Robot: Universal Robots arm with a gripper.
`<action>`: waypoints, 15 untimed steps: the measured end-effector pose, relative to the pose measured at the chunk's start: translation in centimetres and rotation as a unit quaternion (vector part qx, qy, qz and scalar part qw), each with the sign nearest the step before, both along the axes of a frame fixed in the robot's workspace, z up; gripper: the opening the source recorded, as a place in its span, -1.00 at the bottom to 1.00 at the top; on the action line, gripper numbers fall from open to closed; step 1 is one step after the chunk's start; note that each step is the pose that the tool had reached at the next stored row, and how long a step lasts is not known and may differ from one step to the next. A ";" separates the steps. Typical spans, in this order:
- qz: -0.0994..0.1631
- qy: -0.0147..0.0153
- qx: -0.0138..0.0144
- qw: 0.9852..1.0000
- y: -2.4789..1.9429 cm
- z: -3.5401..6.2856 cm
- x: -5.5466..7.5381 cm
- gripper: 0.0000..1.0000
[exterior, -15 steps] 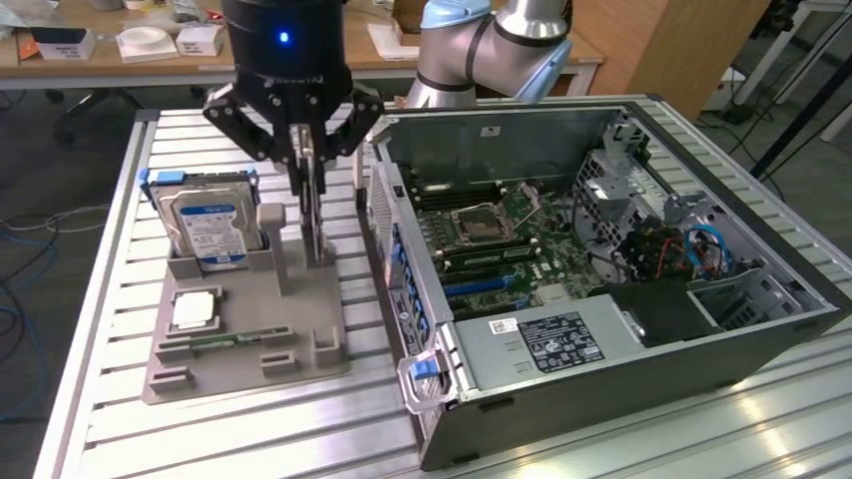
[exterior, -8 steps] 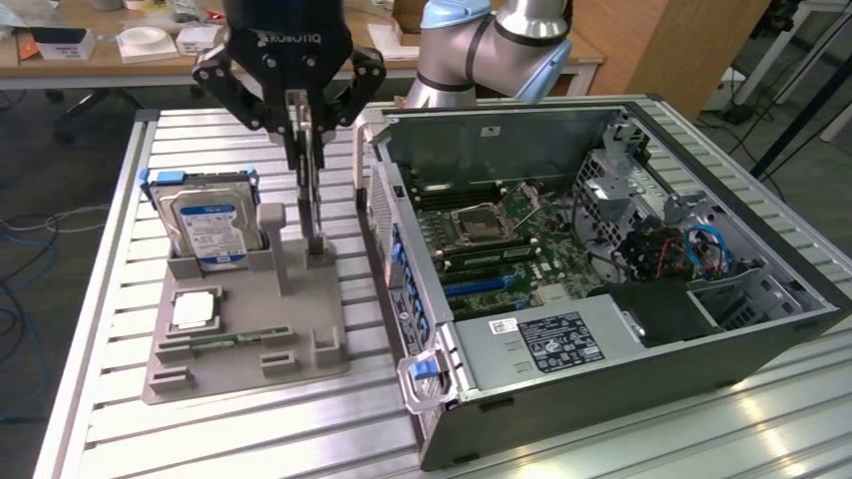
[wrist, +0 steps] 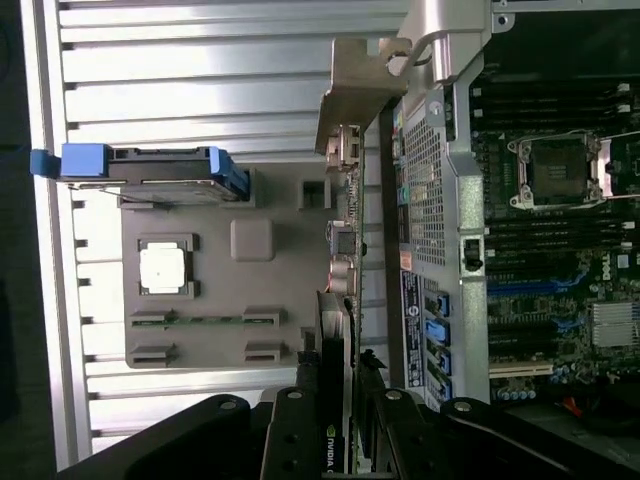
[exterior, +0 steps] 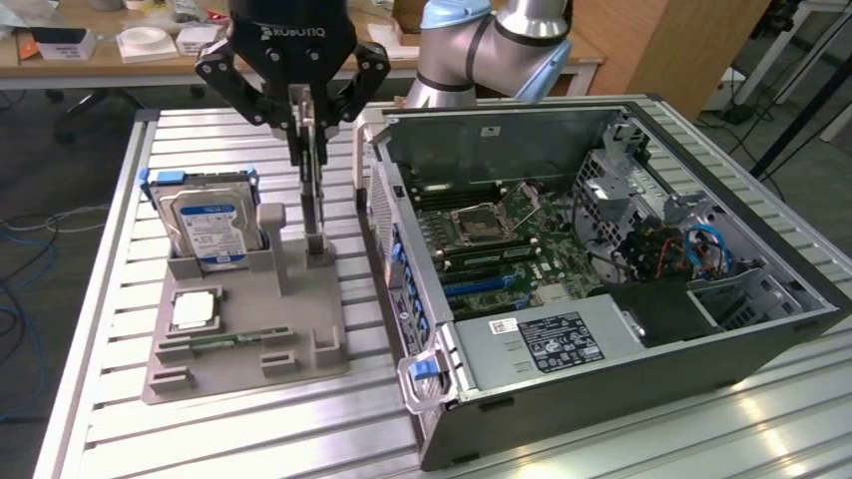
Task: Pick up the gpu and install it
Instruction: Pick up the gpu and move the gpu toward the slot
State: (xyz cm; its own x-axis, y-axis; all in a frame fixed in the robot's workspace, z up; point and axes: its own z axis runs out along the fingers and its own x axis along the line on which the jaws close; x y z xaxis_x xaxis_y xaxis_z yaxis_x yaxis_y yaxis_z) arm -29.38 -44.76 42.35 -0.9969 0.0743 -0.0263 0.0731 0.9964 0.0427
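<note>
Between Robotiq jaws hangs the gpu (exterior: 309, 200), seemingly Nvidia-branded.

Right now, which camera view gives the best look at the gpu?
The wrist view: the gpu runs edge-on along its whole length, from the silver bracket to where the gripper clamps it. The exterior view shows it as a thin upright strip under the gripper.

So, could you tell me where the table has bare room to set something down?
Bare slats lie between the tray and the table's near edge, plus a strip along the tray's left in the exterior view. Crowded: the gap between tray and case, where the gripper holds the gpu.
</note>
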 end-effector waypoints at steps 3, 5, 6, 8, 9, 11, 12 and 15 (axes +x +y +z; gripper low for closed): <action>0.000 0.001 0.000 1.000 0.00 -0.01 1.0 -0.47; 0.000 0.002 0.000 1.000 0.00 -0.01 1.9 -0.47; 0.001 0.003 0.000 1.000 0.00 -0.01 2.3 -0.47; 0.001 0.004 0.000 1.000 0.00 -0.01 2.8 -0.47; 0.002 0.003 0.000 1.000 0.00 -0.02 2.8 -0.47; 0.002 0.004 0.000 1.000 0.00 -0.02 3.0 -0.47; 0.003 0.004 0.000 1.000 0.00 -0.02 3.2 -0.47; 0.004 0.004 0.000 1.000 0.00 -0.02 3.4 -0.47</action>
